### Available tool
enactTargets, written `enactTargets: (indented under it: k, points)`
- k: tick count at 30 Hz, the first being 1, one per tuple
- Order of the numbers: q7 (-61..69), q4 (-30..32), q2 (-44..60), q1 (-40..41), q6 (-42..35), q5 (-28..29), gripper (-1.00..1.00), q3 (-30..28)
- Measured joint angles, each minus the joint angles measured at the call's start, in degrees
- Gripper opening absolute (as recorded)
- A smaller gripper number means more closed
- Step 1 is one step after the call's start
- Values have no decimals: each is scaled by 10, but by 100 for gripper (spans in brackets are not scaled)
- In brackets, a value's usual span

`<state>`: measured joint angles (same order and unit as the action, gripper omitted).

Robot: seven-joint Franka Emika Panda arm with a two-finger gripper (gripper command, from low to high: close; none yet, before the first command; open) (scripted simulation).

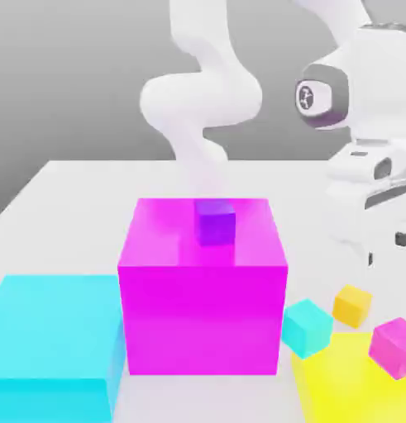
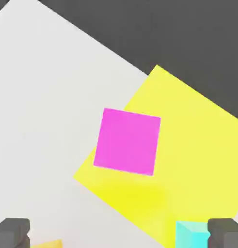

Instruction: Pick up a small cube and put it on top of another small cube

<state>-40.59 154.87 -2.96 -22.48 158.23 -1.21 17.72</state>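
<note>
The small orange-yellow cube lies on the table at the exterior view's right, between a small cyan cube and a small pink cube. The pink cube rests on a flat yellow block. My gripper hangs well above these cubes, touching none. In the hand view the pink cube lies on the yellow block, and my gripper stands open with its dark fingertips far apart and nothing between them. The orange-yellow cube and the cyan cube peek in near the fingertips.
A big magenta block stands in the middle with a small purple cube on top. A large cyan block fills the front of the exterior view's left. The white table runs behind them.
</note>
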Motion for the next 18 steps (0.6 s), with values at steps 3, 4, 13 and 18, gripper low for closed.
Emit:
enactTargets:
  k: [3, 4, 13, 18]
  points:
    - [-33, 27, 65, -29, 39, 53, 0, 4]
    - [-48, 28, 87, -37, 54, 75, 0, -6]
    - [-123, 7, 205, -120, 146, 175, -100, -109]
    - [-117, 10, 192, -111, 135, 167, -100, -98]
